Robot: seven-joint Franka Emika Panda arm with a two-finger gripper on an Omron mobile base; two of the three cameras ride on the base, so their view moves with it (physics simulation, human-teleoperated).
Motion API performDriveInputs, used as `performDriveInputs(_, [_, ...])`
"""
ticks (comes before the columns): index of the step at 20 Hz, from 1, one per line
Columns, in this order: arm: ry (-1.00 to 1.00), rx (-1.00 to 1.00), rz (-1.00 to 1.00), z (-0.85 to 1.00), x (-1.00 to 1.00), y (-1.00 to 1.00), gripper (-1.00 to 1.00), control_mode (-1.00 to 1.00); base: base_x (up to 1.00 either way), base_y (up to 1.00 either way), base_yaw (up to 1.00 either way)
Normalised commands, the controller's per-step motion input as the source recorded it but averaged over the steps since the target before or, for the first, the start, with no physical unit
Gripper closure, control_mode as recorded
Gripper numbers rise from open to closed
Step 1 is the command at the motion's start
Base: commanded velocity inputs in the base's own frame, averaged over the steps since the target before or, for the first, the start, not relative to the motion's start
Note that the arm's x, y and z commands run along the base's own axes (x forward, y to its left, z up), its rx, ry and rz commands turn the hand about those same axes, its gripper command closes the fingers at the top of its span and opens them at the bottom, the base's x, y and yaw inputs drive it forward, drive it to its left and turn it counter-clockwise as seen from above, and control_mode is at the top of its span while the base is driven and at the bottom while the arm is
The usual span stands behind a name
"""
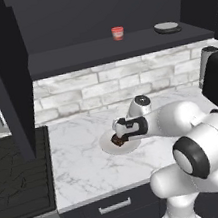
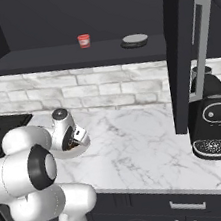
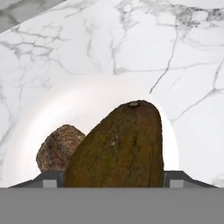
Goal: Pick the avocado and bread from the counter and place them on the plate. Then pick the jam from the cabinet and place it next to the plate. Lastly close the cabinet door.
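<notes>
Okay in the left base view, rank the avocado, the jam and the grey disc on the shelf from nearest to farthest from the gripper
1. The avocado: between the fingers of the gripper, over the plate.
2. The jam: up on the cabinet shelf, above the gripper.
3. The grey disc: same shelf, farther right.

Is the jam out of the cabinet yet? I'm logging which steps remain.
No, the jam stands on the shelf inside the open cabinet, apart from the grey disc, high above the plate.
</notes>
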Motion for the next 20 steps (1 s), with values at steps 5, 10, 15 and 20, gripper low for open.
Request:
performDriveInputs(5, [0.0,0.0,0.0,0.0,0.1,0.0,-1.0,-1.0,0.0,0.0,0.0])
performDriveInputs(10, [0.0,0.0,-0.01,0.04,0.12,0.0,-1.0,-1.0,0.0,0.0,0.0])
performDriveInputs(15, [0.0,0.03,-0.04,0.63,-0.02,0.0,-1.0,-1.0,0.0,0.0,0.0])
performDriveInputs(20, [-0.05,0.01,-0.02,0.88,-0.2,-0.12,-1.0,-1.0,0.0,0.0,0.0])
